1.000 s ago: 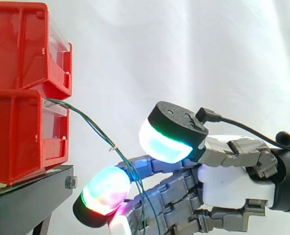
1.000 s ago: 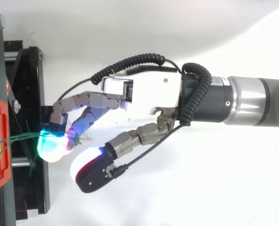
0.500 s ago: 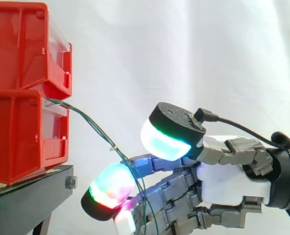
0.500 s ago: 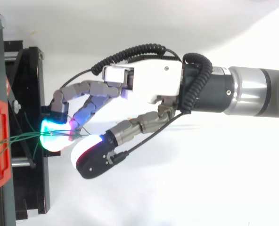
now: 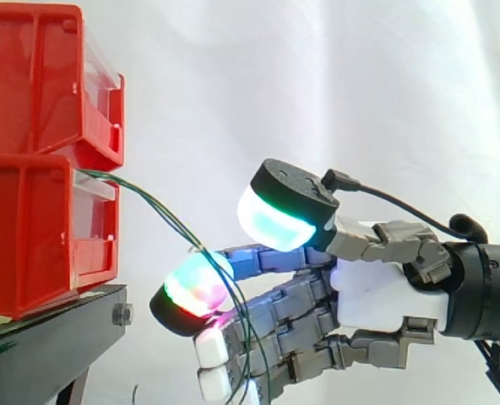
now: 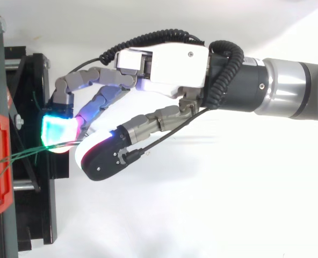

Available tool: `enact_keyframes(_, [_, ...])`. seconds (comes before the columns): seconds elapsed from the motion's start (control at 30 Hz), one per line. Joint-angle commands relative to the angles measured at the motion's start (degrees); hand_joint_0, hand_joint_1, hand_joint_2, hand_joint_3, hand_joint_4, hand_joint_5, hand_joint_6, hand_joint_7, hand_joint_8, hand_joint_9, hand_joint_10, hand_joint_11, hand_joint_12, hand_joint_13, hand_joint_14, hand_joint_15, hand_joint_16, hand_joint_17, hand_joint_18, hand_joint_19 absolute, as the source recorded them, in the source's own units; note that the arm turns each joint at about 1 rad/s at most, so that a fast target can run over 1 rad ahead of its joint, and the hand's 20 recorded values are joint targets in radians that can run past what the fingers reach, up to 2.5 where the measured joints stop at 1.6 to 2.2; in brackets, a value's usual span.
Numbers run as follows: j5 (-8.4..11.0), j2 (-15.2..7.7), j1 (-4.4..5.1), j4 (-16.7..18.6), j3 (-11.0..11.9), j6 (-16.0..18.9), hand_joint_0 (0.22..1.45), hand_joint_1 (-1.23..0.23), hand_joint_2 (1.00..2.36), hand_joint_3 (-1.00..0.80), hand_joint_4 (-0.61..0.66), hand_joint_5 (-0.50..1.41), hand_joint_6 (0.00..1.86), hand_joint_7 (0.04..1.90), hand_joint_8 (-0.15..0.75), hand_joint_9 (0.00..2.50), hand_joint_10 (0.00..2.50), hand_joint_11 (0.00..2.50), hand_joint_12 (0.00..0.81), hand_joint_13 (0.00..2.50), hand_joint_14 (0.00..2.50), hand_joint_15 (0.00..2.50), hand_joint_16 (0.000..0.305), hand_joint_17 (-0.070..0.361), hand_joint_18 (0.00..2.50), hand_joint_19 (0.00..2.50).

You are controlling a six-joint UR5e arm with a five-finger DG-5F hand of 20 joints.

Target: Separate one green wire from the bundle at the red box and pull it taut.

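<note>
Hand (image 5: 377, 291) is hovering beside the lower red bin (image 5: 30, 236); green wires (image 5: 153, 206) are slanting down from that bin ahead of it and crossing its front. Whether it is gripping them, I cannot tell.

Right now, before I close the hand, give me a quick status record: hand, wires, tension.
hand: open, thumb raised apart from the fingers
green wires: leave the lower red bin, arc down, drape across the fingers
tension: slack, curved
separation: strands run together, none singled out
support: bins on black stand
</note>
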Motion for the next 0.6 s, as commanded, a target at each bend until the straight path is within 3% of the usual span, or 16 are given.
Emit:
enact_keyframes(0.0, [-0.04, 0.00, -0.06, -0.04, 0.18, -0.27, 0.60, -0.58, 1.01, -0.40, 0.18, -0.08, 0.50, 1.26, 0.260, 0.80, 0.01, 0.34, 0.333, 0.78, 0.02, 0.43, 0.050, 0.113, 0.60, 0.57])
enact_keyframes(0.4, [0.58, -0.27, 0.64, 2.95, -0.17, -1.24, 0.60, -0.59, 1.01, -0.40, 0.18, -0.08, 0.50, 1.27, 0.259, 0.80, 0.01, 0.34, 0.332, 0.78, 0.02, 0.43, 0.050, 0.113, 0.60, 0.57])
enact_keyframes(0.5, [0.75, -0.27, 0.64, 2.95, -0.52, -1.24, 0.61, -0.64, 1.01, -0.36, 0.14, -0.09, 0.52, 1.36, 0.255, 0.80, 0.01, 0.35, 0.333, 0.79, 0.02, 0.44, 0.050, 0.113, 0.62, 0.58])
enact_keyframes(0.57, [0.84, -0.27, 0.64, 2.86, -0.52, -1.24, 0.61, -0.67, 1.01, -0.34, 0.13, -0.11, 0.60, 1.25, 0.257, 0.80, 0.01, 0.37, 0.334, 0.79, 0.02, 0.44, 0.050, 0.113, 0.63, 0.58])
